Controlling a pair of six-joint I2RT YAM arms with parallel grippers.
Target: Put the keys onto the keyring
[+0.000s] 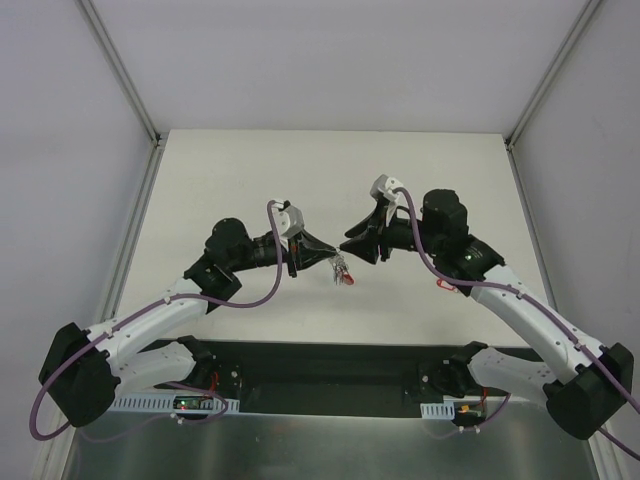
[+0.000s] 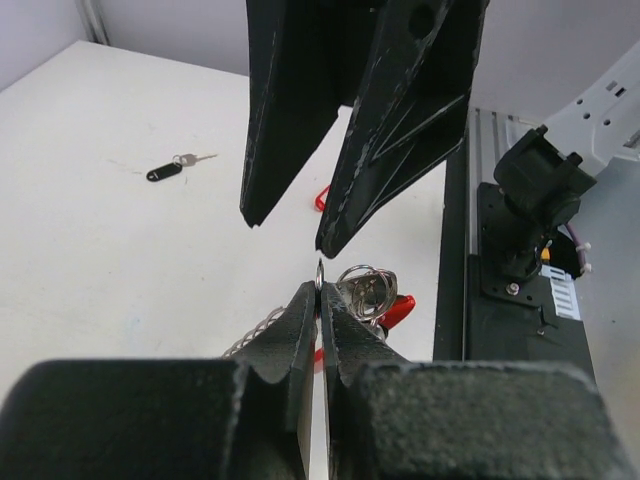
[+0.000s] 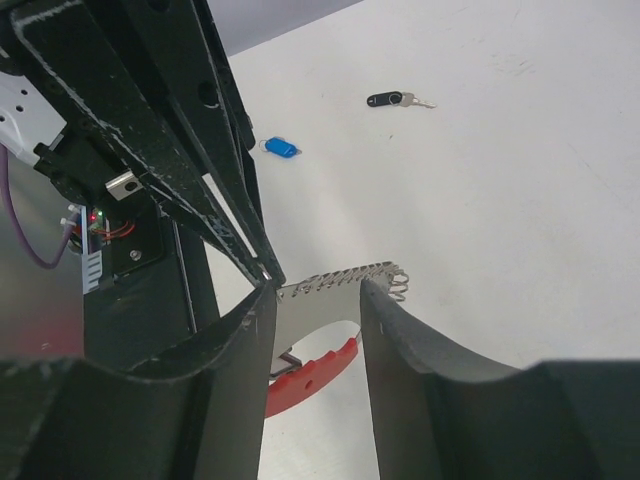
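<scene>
Treating the keyring as light: limp chain, stiff red band; hangs mid-air between the arms, long axis drooping from its ring. Pinched there by the closed left gripper; faced by the spread right gripper. Grasp the blue key, flat on the table, by its head.

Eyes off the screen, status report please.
Left gripper shut on the keyring. Right gripper open, empty, facing it. Blue key and black key loose on table. No blockage seen.
</scene>
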